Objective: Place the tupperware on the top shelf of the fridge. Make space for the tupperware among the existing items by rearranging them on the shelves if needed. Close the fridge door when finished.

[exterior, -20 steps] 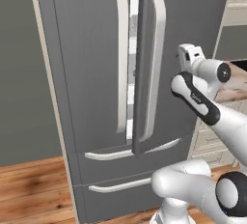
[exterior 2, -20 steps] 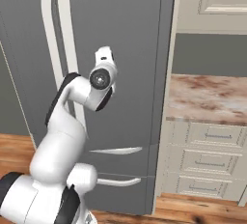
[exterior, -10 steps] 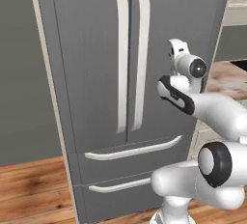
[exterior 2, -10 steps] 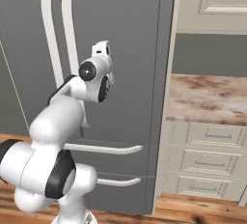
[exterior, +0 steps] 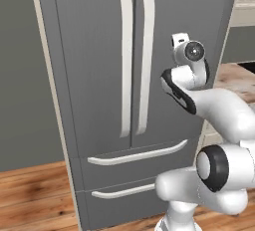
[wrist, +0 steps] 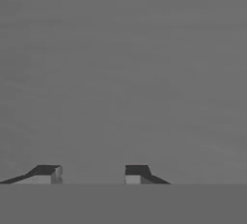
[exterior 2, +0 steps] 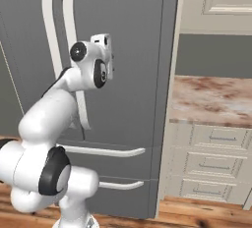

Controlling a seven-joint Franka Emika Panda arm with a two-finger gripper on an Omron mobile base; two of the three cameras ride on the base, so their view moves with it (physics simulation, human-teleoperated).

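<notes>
Against the dark front of the fridge (exterior: 99,60), whose doors are both being seen shut, the gripper (wrist: 91,172) is being held with fingers apart, nothing between them. With the tupperware presumably hidden inside, the task is being judged essentially finished, though its place cannot be confirmed.

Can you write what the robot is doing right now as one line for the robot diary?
fridge: both doors shut | gripper: facing the dark grey door front, jaws apart, holding nothing | counter: right of fridge
</notes>
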